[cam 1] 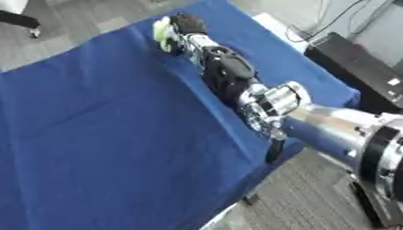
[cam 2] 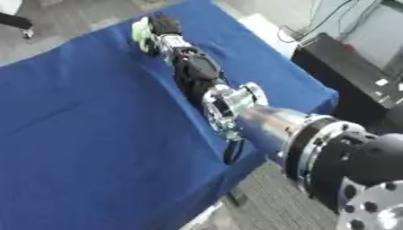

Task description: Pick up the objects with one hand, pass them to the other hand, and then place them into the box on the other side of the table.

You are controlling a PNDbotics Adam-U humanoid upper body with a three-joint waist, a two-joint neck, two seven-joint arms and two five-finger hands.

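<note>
Our right hand (cam 1: 186, 23) curls around a yellow-green object (cam 1: 162, 32) near the far table (cam 1: 94, 134) edge; we think it may slip off there.

A surface (cam 1: 118, 134) is seen covered by a blue cloth (cam 1: 94, 170), which hangs over its right edge. Beyond that edge a grey floor (cam 1: 307, 197) is shown, and a black box-like case (cam 2: 346, 76) is set on it just beside the surface, with dark cables (cam 2: 315, 22) trailing above it. A black rod with a pale tip (cam 1: 24, 22) is caught at the upper left corner
</note>
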